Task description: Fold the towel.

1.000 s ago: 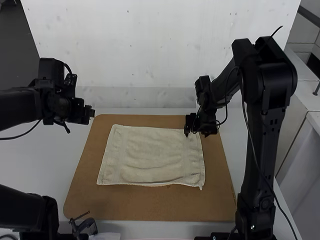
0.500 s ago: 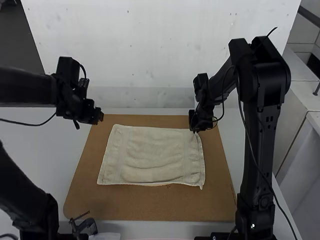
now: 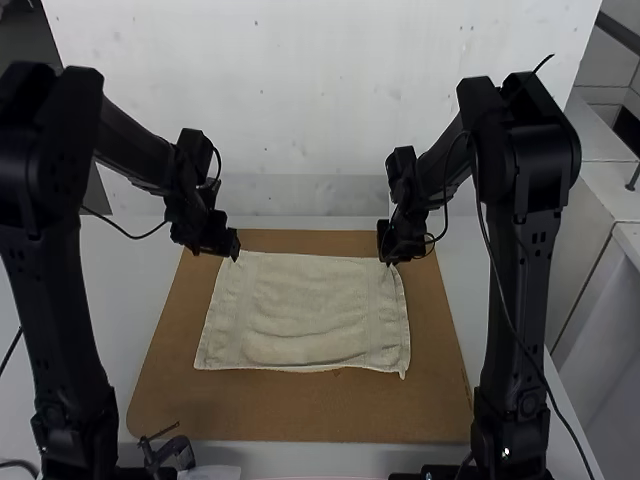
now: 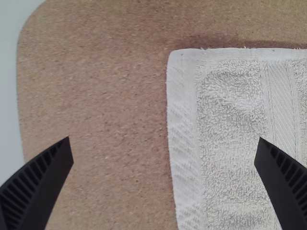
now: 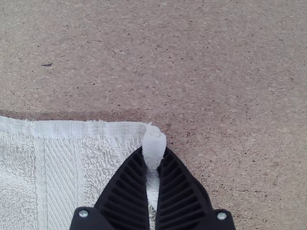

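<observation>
In the high view, the cream terry towel (image 3: pixel 305 320) lies spread, slightly rumpled, on a brown board (image 3: pixel 300 410) on the white table (image 3: pixel 140 290). The left gripper (image 3: pixel 234 257) is at the towel's far left corner and the right gripper (image 3: pixel 389 262) is at its far right corner. A small clamp (image 3: pixel 175 455) sits by the board's near edge, toward the left.

In the left wrist view, the left gripper (image 4: pixel 164 158) has its black ribbed fingers (image 4: pixel 36 187) spread wide, one over the bare board, the other over the towel. The towel's flat hem (image 4: pixel 184 143) runs between them, with a woven band (image 4: pixel 283 105) alongside the looped pile.

In the right wrist view, the right gripper (image 5: pixel 154 155) is closed on the towel's corner, a small tuft pinched up between the tips. The adjoining cloth lies flat on the board.
</observation>
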Robot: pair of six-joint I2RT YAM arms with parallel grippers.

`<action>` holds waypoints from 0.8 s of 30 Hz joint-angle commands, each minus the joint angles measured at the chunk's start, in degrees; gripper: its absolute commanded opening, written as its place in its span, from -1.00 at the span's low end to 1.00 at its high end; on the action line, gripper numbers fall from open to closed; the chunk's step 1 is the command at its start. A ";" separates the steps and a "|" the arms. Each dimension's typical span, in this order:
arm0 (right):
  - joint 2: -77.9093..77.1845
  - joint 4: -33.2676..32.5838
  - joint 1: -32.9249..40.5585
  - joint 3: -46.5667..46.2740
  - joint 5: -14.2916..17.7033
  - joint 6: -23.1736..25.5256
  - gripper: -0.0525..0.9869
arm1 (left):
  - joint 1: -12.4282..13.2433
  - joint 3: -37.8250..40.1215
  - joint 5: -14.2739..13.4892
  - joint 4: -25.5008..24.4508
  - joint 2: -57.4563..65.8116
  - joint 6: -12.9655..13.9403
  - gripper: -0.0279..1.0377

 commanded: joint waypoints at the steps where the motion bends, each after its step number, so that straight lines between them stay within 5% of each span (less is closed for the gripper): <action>1: 1.39 -1.68 0.15 -2.45 2.75 0.19 -0.87 | -1.01 3.94 -1.45 -0.20 3.69 -0.98 0.88; 11: -0.46 -0.80 -0.20 -4.64 3.63 -1.13 -0.87 | -2.24 11.85 2.94 -2.39 13.01 -0.63 0.66; 16: -2.66 -0.80 -0.90 -5.87 3.63 -2.10 -0.87 | -2.86 15.36 6.99 -9.42 17.14 -4.32 -0.94; 24: -3.62 1.75 -1.87 -5.35 3.46 -2.36 -0.87 | -2.86 16.15 7.95 -13.82 16.08 -4.76 -0.91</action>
